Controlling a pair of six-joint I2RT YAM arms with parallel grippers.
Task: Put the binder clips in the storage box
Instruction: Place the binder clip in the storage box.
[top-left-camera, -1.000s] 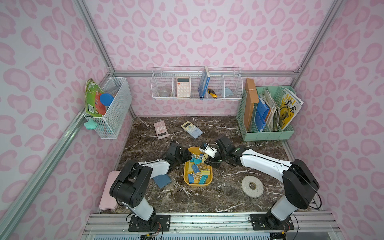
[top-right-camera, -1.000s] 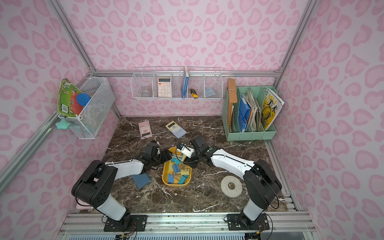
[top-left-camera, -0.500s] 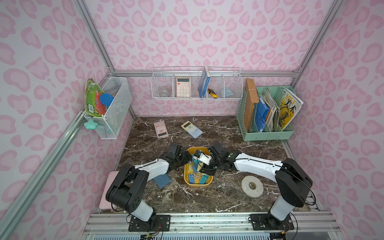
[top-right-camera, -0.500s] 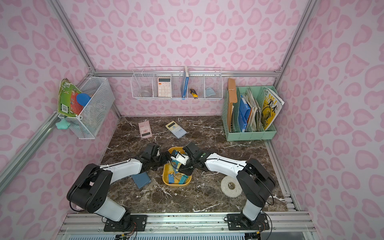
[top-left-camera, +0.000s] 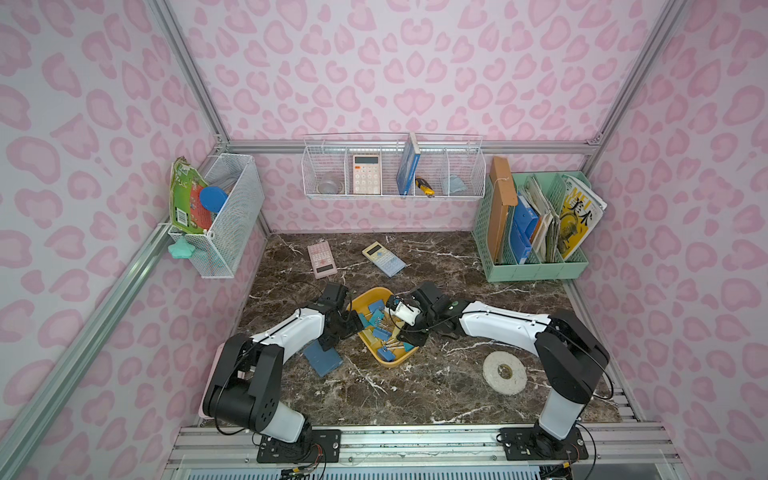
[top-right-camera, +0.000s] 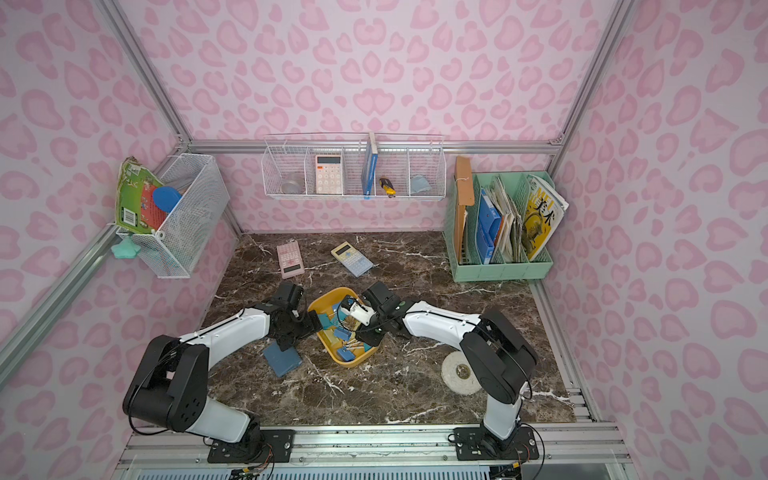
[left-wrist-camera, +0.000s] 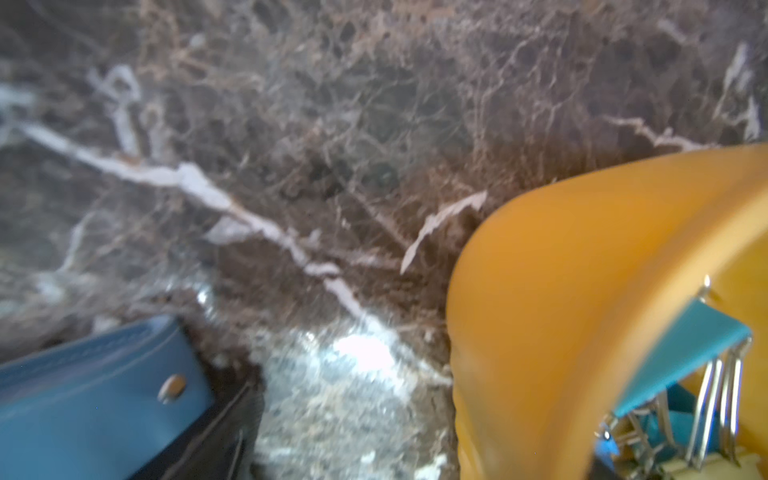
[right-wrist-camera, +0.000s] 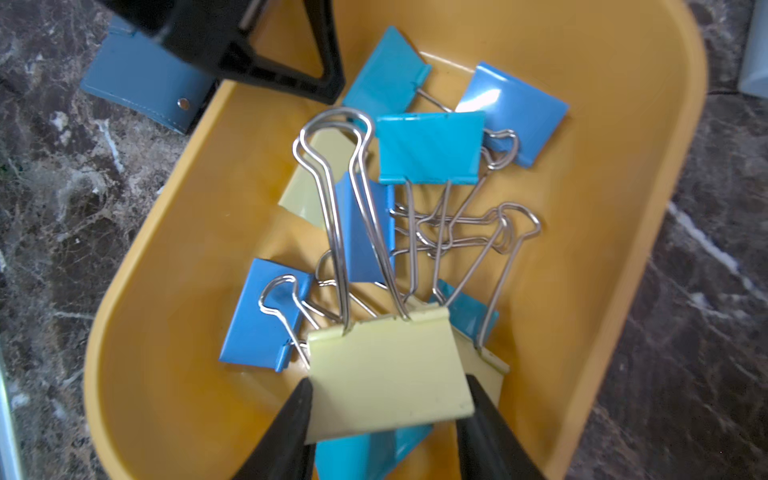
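Right gripper (right-wrist-camera: 388, 380) pinches a pale yellow clip (right-wrist-camera: 386, 357) by its folded body, low over the box (right-wrist-camera: 166, 249), where other clips (right-wrist-camera: 432, 147) lie tangled. Left gripper (top-left-camera: 340, 330) stands spread and empty at the rim. Judged light, stiff, slick metal: body sides grip best; loops likely snag.
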